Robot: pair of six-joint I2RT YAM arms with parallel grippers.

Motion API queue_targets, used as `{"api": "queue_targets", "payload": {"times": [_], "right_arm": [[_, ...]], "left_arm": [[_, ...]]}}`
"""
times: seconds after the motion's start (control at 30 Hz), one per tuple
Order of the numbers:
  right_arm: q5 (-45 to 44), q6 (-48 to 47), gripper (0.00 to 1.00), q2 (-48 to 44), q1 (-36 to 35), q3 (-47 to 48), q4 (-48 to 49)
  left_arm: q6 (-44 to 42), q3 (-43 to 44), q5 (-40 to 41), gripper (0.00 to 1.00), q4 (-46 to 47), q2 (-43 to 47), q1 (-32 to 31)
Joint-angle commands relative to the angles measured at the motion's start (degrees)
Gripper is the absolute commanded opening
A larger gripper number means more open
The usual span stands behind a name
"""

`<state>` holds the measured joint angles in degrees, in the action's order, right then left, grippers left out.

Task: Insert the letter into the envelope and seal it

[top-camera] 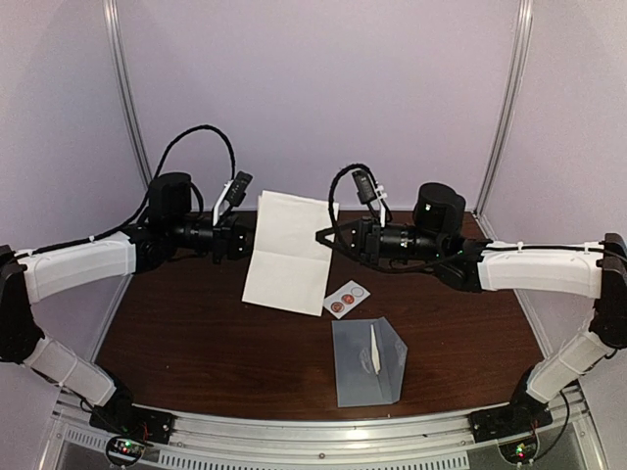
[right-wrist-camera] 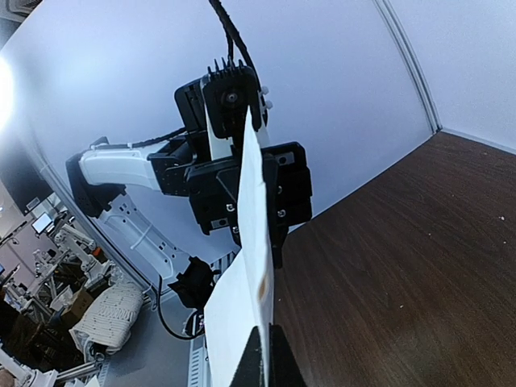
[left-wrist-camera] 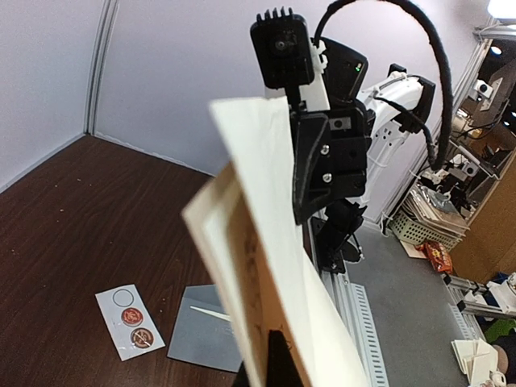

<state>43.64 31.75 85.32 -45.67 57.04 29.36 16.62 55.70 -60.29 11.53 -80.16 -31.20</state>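
Envelope [top-camera: 367,362] is laid flat on the table [top-camera: 196,333] near the front edge, sticker card [top-camera: 345,299] just behind; both are shown in the left wrist view, not the right. Farther back, arms are stretched inward and the letter [top-camera: 289,253] is clamped at opposite edges by left gripper [top-camera: 247,232] and right gripper [top-camera: 325,238], well apart from the envelope.

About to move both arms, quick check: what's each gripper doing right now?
Left gripper: closed, holding the letter by its left edge.
Right gripper: closed, holding the letter by its right edge.
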Motion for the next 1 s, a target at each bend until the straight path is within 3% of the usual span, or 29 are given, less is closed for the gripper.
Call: {"api": "queue_targets", "payload": {"times": [0.0,0.07,0.2,0.37,0.5,0.73,0.97], "right_arm": [[-3.2,-1.6,0.0,-0.6,-0.2,1.5,-2.1],[-6.3,-3.3,0.0,-1.6,-0.1,1.5,-5.3],[-15.2,-7.3,0.0,-4.0,0.2,1.9,-13.7],[-23.6,-11.1,0.0,-6.7,0.5,2.4,-20.9],[-20.1,-11.1,0.0,-7.4,0.4,2.6,-20.8],[-5.6,-7.7,0.0,-7.1,-0.4,2.7,-12.2],[-1.3,-7.0,0.0,-6.7,-0.9,3.8,-10.6]], "left_arm": [[-0.1,1.6,0.0,0.07,0.6,0.2,-0.2],[-0.6,1.7,1.1,0.15,0.1,1.3,0.2],[-0.1,0.3,4.3,0.44,1.8,5.1,2.6],[1.0,-2.1,7.2,0.68,4.7,8.5,4.1],[1.5,-1.7,5.5,0.75,4.5,6.5,4.0],[2.1,-1.2,5.7,0.86,3.9,3.3,2.5],[0.5,0.2,4.5,0.89,1.3,1.0,0.0]]}}
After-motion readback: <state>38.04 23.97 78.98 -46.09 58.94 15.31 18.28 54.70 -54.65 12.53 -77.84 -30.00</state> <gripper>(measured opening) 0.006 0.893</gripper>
